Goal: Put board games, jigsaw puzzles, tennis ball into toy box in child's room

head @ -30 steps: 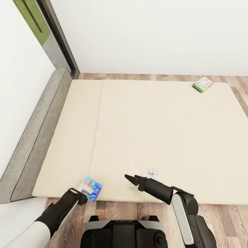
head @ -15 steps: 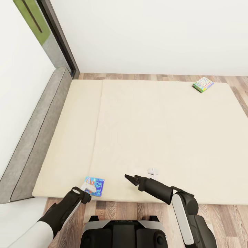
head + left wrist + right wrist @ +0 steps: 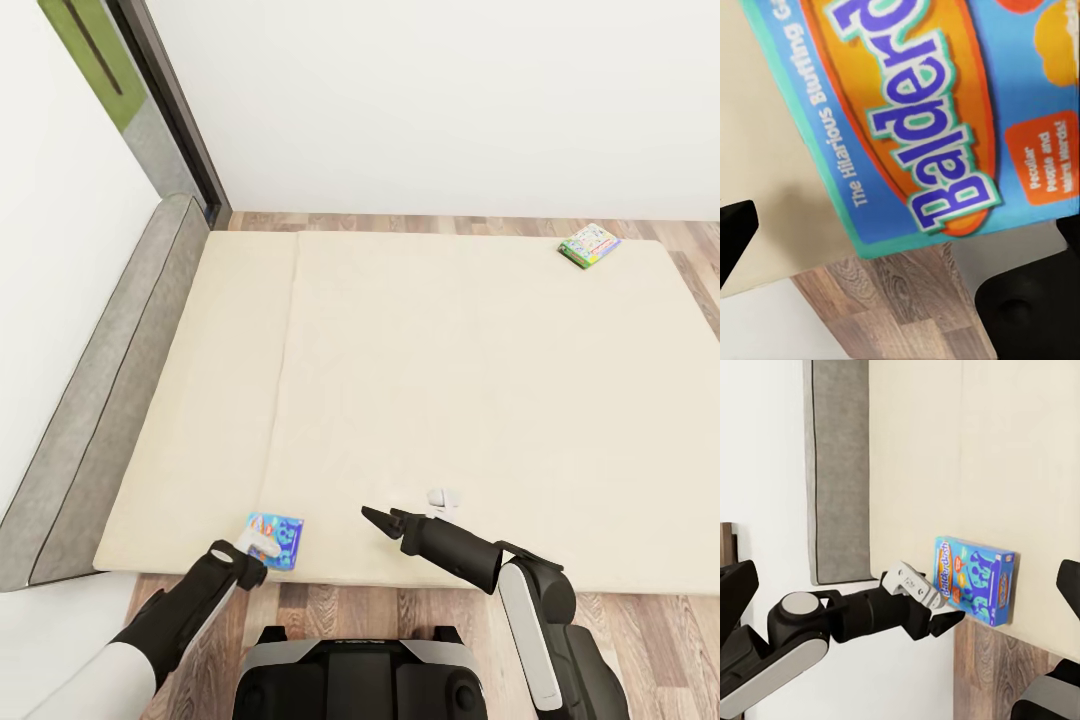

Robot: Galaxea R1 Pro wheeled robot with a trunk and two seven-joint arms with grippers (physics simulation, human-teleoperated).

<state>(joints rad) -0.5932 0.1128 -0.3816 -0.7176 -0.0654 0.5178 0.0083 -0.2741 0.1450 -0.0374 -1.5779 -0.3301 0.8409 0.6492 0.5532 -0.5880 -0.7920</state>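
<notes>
the left gripper (image 3: pixel 258 549) sits at the near edge of the bed (image 3: pixel 450 380), its fingers spread apart with the blue board game (image 3: pixel 274 538) lying between and just beyond them; it is let go, not clamped on anything. a second ago that game was tilted up in front of the same gripper, over the mattress edge; half a second ago it was already flat on the mattress, and since then only the left arm has slid back a touch toward the floor. from the right wrist the game (image 3: pixel 973 580) lies flat at the mattress corner with the left gripper (image 3: pixel 926 604) touching or nearly touching its edge. the right gripper (image 3: pixel 378 520) hangs over the near mattress edge, unchanged, fingers spread wide apart. the green-edged board game (image 3: pixel 589 244) rests at the far right corner of the bed, where it was.
</notes>
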